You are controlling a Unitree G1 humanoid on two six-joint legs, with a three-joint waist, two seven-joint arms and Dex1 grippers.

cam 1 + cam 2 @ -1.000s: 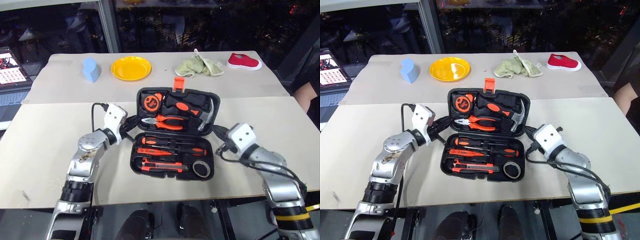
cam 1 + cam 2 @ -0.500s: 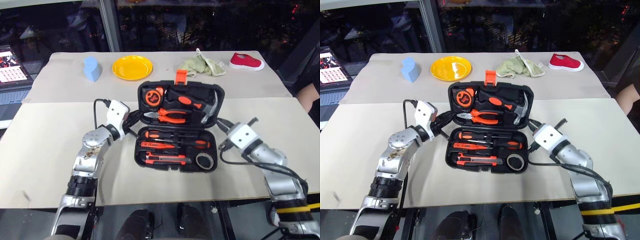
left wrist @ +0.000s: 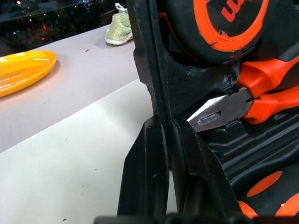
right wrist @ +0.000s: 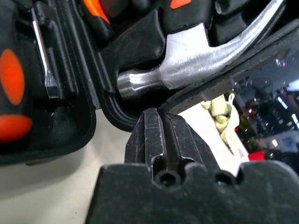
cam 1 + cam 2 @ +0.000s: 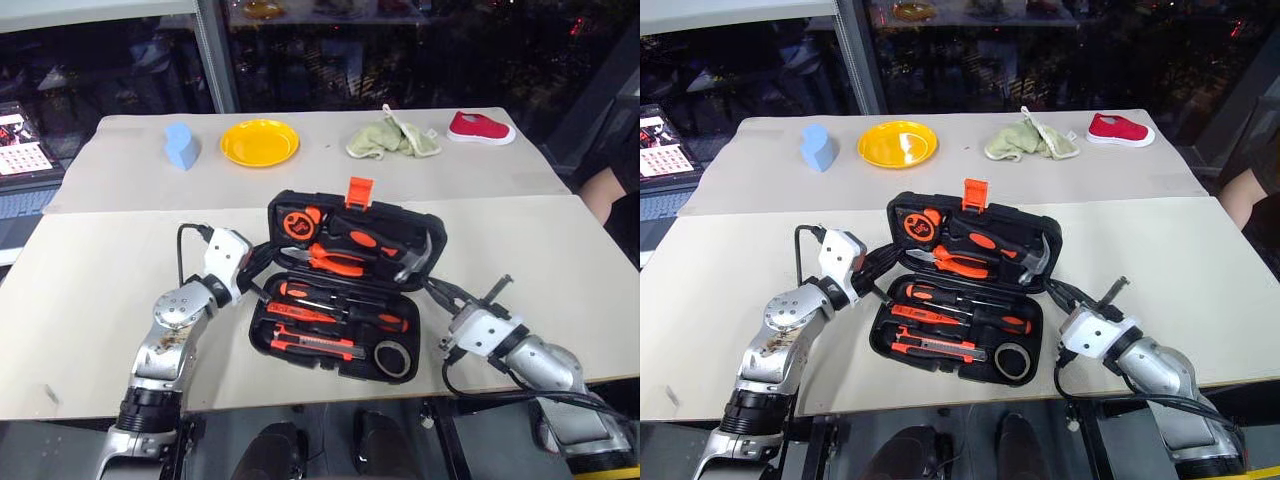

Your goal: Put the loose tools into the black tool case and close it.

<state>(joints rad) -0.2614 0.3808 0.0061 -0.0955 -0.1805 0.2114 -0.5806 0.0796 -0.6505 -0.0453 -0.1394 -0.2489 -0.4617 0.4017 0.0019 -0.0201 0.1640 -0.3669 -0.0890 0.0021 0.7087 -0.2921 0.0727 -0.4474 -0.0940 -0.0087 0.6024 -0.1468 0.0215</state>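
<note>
The case (image 5: 345,285) is lying open on the desk (image 5: 90,290), its lid half raised, with the screwdrivers (image 5: 335,300), knife (image 5: 312,343) and tape roll (image 5: 391,357) seated in the lower half. The left gripper (image 3: 161,140) and right gripper (image 4: 161,126), fingers together, are flanking the hinge ends, each pinching a lid edge. Judging by this, closing is under way: both should be lifting evenly so the lid is not twisting, then pressing until the latch (image 5: 359,192) is catching.

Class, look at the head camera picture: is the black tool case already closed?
No. The black tool case lies open on the table, its lid raised, with the screwdrivers and the tape roll showing in their recesses.
</note>
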